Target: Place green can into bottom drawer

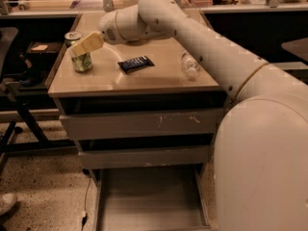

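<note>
The green can point(82, 60) stands upright near the left edge of the cabinet top point(154, 81). It has pale markings and a silver top. My gripper point(87, 44) reaches in from the right and sits at the can's upper part, covering some of it. The bottom drawer point(149, 201) is pulled out below the cabinet. Its flat grey floor holds nothing.
A dark snack packet point(136, 63) lies mid-top and a clear plastic bottle point(190, 65) lies on its side to the right. Two upper drawers point(144, 124) are shut. A dark chair point(12, 52) stands at the left. My arm point(250, 129) fills the right side.
</note>
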`<action>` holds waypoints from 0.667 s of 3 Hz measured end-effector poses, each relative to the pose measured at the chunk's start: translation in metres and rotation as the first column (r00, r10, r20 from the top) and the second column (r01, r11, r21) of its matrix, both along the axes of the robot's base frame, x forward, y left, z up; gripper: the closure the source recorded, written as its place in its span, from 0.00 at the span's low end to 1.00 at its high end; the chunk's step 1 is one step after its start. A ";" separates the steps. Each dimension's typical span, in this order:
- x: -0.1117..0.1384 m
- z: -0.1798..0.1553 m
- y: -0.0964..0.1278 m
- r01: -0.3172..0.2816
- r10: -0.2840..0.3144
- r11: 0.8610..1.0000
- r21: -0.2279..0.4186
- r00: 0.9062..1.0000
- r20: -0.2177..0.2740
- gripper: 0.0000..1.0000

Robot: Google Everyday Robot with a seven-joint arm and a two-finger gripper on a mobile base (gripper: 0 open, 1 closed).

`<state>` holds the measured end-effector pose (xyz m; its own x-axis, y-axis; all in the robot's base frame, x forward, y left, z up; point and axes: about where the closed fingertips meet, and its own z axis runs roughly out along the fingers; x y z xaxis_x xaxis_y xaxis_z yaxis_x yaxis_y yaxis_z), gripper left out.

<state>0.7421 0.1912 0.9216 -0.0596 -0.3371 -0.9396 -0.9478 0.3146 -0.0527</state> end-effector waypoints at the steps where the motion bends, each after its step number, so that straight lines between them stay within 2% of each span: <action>1: 0.000 0.000 0.000 0.000 0.000 1.000 0.000 1.000 0.000 0.00; 2: 0.012 -0.003 0.011 -0.011 0.011 0.999 0.031 1.000 -0.002 0.00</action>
<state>0.7540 0.2024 0.9187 -0.0584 -0.3085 -0.9494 -0.9514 0.3052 -0.0407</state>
